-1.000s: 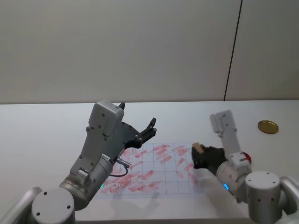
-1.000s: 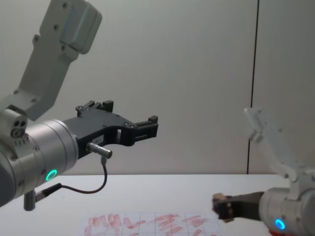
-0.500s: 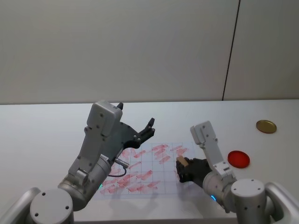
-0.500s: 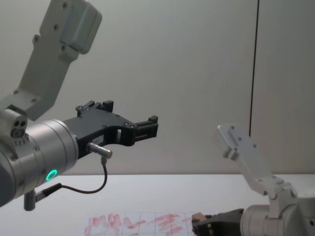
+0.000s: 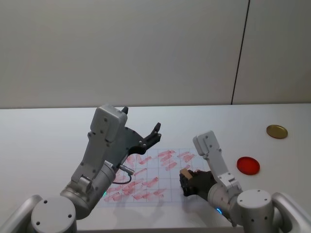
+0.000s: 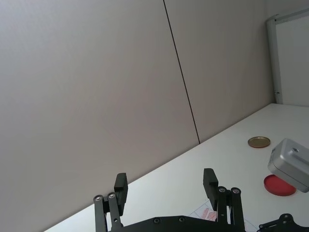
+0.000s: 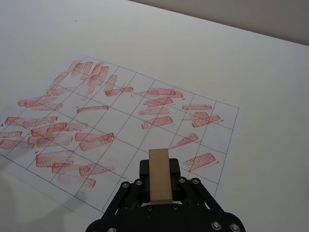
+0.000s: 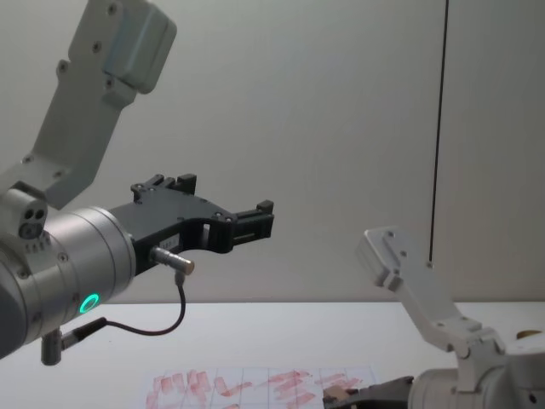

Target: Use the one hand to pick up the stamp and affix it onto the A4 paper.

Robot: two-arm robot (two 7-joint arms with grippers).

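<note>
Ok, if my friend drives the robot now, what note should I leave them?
Right gripper: shut on the small tan wooden block stamp, low over the near right part of the white gridded A4 paper.
Left gripper: open, raised over the paper's left side, idle.
Done: stamp picked up.
To do: press it onto a blank square; contact not visible yet.

— Home, office, or lab?
— Lab, by the look: a bare robot test room. Plain grey wall (image 5: pixel 121 48) behind, broken by one dark vertical seam (image 5: pixel 240 53).
— And lower down?
— Wide white table (image 5: pixel 39 131), smooth and unadorned. Laid on it, a gridded A4 paper (image 7: pixel 123 145) crowded with rows of red stamp marks, with a round red ink pad (image 5: pixel 248 165) and a gold-brown disc (image 5: pixel 277 131) off to the right.
</note>
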